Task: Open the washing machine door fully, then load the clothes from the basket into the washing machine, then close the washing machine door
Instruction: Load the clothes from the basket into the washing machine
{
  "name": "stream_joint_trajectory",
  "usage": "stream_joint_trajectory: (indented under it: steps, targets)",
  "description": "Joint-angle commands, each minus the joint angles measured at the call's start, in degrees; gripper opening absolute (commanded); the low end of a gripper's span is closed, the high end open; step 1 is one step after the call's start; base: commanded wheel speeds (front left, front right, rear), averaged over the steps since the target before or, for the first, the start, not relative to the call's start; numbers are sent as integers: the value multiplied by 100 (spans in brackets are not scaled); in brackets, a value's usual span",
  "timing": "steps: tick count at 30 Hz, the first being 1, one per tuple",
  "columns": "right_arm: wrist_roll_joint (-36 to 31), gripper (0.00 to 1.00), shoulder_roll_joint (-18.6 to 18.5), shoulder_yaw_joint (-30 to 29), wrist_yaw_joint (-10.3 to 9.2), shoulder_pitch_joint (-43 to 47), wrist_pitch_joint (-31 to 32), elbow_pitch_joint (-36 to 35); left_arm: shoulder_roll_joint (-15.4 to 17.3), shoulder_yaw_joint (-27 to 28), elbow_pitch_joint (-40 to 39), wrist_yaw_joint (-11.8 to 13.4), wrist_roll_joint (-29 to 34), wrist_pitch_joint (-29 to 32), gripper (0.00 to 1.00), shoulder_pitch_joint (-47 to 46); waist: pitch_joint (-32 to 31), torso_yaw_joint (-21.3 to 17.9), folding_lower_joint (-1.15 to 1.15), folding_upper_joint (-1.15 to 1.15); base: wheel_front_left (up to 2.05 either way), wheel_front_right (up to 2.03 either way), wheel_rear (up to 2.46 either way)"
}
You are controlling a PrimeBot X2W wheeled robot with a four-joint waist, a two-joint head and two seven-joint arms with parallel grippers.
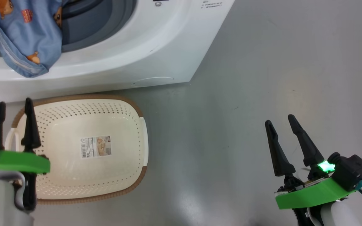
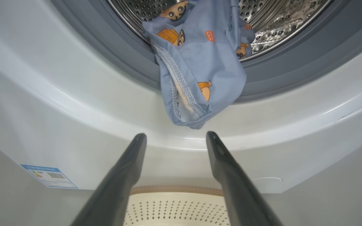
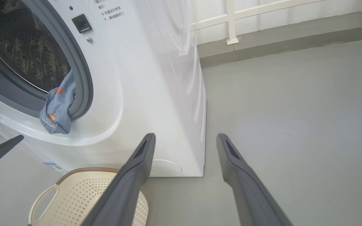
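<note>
Clothes (image 2: 196,72) are hanging half out over the gasket (image 2: 105,47) of the washing machine (image 2: 74,110), just ahead of the left gripper (image 2: 176,135), which is standing open and empty, and are probably needing a full push inside before door closure, while the right gripper (image 3: 184,136) is idling open.

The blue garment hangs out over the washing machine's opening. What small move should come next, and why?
Probably raise the open left gripper to the blue garment and grip its hanging end, to push it into the drum. The basket is empty, yet this garment drapes over the gasket onto the white front, so closing could trap it.
</note>
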Motion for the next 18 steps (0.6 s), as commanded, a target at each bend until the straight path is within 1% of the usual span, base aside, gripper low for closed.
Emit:
stream_joint_trajectory:
  steps: [1,7,11,18]
  targets:
    - [-4,100,-20,153,9,-27,-27,-119,233,121,10,-16,-19,-23,100,-147,34,-21,0,0,0,0,0]
    - [-15,100,43,249,9,-121,-27,-110,330,-211,893,-16,78,-23,100,-871,156,-150,0,0,0,0,0]
    - [-13,100,71,263,9,-128,-27,-118,366,-295,1211,-16,103,-23,100,-1166,200,-233,0,0,0,0,0]
    - [-25,100,115,286,9,-145,-27,-127,527,-444,1712,-16,182,-23,100,-1673,302,-332,0,0,0,0,0]
